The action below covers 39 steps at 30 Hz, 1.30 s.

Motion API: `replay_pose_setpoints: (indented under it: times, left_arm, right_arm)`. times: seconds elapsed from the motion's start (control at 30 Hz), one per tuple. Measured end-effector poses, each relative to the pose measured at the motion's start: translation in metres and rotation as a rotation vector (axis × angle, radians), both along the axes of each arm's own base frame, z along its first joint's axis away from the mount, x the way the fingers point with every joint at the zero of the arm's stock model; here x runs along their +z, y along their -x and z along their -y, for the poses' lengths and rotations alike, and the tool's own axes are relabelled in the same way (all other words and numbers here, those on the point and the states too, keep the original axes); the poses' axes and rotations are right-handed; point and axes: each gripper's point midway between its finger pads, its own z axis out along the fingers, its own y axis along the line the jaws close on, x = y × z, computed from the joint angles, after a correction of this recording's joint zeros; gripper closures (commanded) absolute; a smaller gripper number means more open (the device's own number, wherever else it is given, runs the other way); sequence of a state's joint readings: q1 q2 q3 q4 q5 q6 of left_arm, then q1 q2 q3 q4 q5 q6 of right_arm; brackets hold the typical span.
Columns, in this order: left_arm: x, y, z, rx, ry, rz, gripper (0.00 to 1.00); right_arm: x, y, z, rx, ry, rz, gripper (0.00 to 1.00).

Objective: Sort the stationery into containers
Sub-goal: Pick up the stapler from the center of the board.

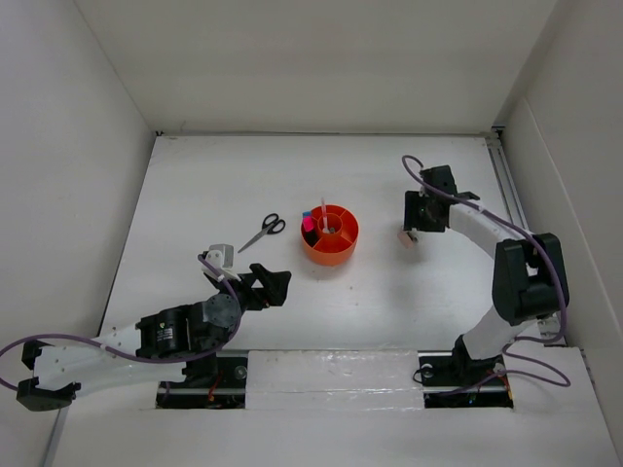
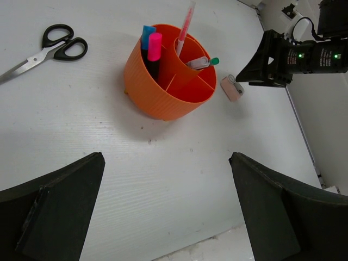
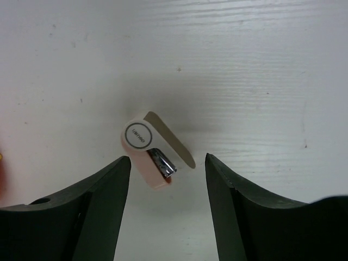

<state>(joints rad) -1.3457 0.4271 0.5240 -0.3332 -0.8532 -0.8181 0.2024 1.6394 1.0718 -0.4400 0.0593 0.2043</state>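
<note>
The orange organizer point(image 1: 329, 234) stands mid-table and holds blue-capped point(image 2: 147, 32) and pink-capped point(image 2: 155, 44) highlighters, a pink pen point(image 2: 185, 26) and a green-tipped pen point(image 2: 204, 62). Black-handled scissors point(image 1: 263, 232) lie flat to its left, also in the left wrist view point(image 2: 48, 49). The pinkish mini stapler lies on the table right of the organizer point(image 1: 407, 237). My right gripper point(image 3: 167, 159) is open just above it, the stapler at its fingertips and close to the left finger. My left gripper point(image 2: 166, 157) is open and empty, near and left of the organizer point(image 2: 163, 89).
A small pale camera mount sits on the left arm's wrist, left of the scissors. White walls enclose the table on three sides. The right arm's gripper point(image 2: 274, 54) shows in the left wrist view beside the stapler point(image 2: 232, 87).
</note>
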Motion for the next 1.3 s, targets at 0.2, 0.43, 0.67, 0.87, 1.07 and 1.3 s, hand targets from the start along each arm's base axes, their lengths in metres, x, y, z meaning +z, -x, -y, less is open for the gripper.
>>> replay_pose_setpoints:
  times: [0.2, 0.43, 0.67, 0.87, 1.07, 1.3]
  left_arm:
    - [0.0, 0.0, 0.0, 0.0, -0.002, 0.001, 0.0]
    - [0.0, 0.0, 0.001, -0.006, -0.002, 0.001, 0.0]
    - [0.0, 0.0, 0.001, -0.008, -0.003, 0.002, 0.0]
    - [0.001, 0.0, 0.001, -0.008, -0.001, 0.003, 0.0]
    - [0.002, 0.0, 0.002, -0.008, 0.005, 0.004, 0.0]
    - [0.002, 0.001, 0.002, -0.011, 0.006, 0.003, 0.0]
  right_arm:
    - [0.002, -0.008, 0.015, -0.036, -0.017, 0.02, 0.45]
    - [-0.01, -0.008, 0.019, -0.047, -0.012, -0.009, 0.5]
    - [-0.013, -0.008, 0.021, -0.051, -0.01, -0.018, 0.52]
    - [-0.015, -0.008, 0.02, -0.057, -0.013, -0.021, 0.52]
    - [-0.015, -0.008, 0.018, -0.053, -0.009, -0.02, 0.53]
    - [-0.016, -0.005, 0.014, -0.046, 0.031, -0.023, 0.53]
